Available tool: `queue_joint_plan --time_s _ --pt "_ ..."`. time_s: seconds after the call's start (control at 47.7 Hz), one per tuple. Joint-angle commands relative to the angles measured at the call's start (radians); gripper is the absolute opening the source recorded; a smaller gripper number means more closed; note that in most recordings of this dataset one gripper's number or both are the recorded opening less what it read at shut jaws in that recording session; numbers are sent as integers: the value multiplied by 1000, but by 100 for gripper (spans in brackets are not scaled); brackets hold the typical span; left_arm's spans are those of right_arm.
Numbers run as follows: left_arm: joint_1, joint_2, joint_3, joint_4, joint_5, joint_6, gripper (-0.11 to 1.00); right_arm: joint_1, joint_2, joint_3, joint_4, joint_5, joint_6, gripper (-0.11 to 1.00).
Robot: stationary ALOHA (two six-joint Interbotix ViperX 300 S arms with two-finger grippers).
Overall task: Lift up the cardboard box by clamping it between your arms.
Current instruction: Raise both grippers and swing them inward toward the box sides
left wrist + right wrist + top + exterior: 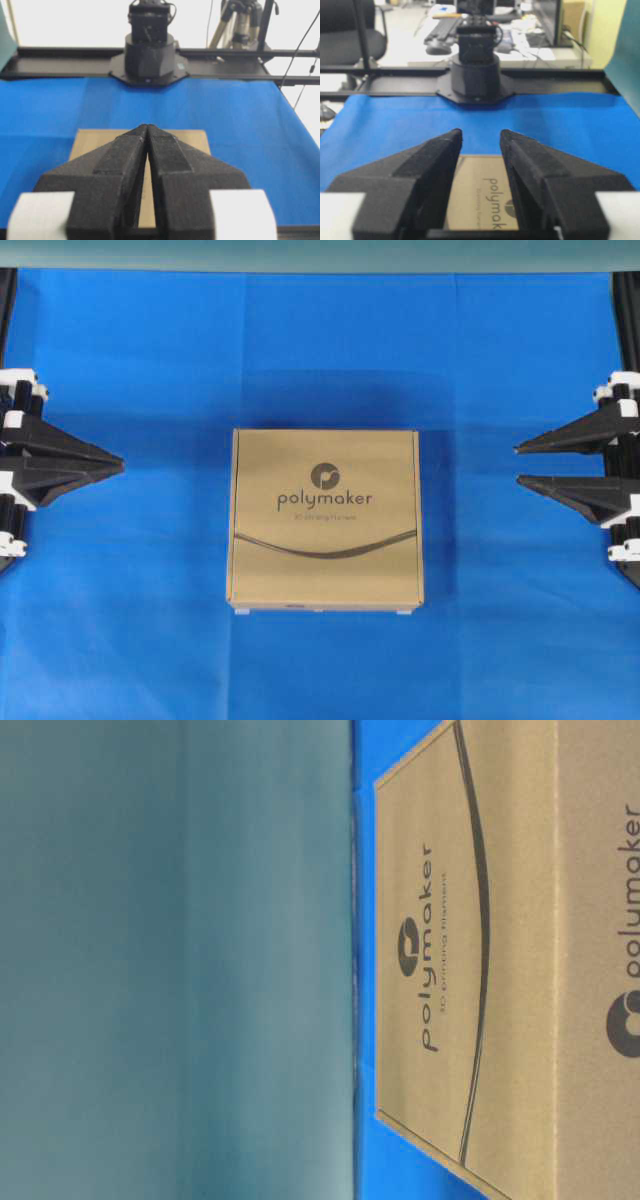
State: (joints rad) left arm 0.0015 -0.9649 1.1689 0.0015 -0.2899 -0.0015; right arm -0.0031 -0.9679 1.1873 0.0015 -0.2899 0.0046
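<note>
Overhead exterior view: cardboard box (pixel 325 519) lies flat, logo side up, in the middle of the blue cloth (pixel 320 350), square to the frame, nothing touching it. Left gripper (pixel 120 466) sits at the left edge w/ its fingers pressed together to a single point; the left wrist view confirms it, tips meeting, only a thin slit further back. Right gripper (pixel 517 465) at the right edge shows a clear gap btwn its two fingers, so it's spread, and the right wrist view shows the box print through that gap. Neither pinches anything. Both are well apart from the box, one on each side, pointing inward at it. Progress, as I judge it: basically nothing done yet; box rests on the cloth, no contact, no clamp, no lift. Left to do: bring both arms in to opposite side walls, squeeze evenly, then raise together w/o letting it tip or slip. Containers: the box is the only one, and it's closed, so contents can't be told. Table-level view is turned sideways and shows just the box's printed top and one side face, no grippers
</note>
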Motion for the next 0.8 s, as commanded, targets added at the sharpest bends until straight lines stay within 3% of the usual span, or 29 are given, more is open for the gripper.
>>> queue_joint_plan --time_s 0.0,0.147,0.294,0.441,0.587,0.776 --pt "5 38 -25 18 12 -20 5 -6 11 -28 12 2 0 14" --pt "5 95 -71 18 115 -35 0 -21 15 -60 67 224 11 2" --pt "8 167 -140 18 299 -35 0 -55 51 -115 66 502 14 -2" --pt "9 236 -195 18 476 -34 0 -61 132 -169 66 681 11 -1" --pt "9 314 -230 18 597 -23 0 -63 235 -202 43 816 12 -1" --pt "17 396 -259 20 675 -20 0 -66 351 -227 26 879 8 0"
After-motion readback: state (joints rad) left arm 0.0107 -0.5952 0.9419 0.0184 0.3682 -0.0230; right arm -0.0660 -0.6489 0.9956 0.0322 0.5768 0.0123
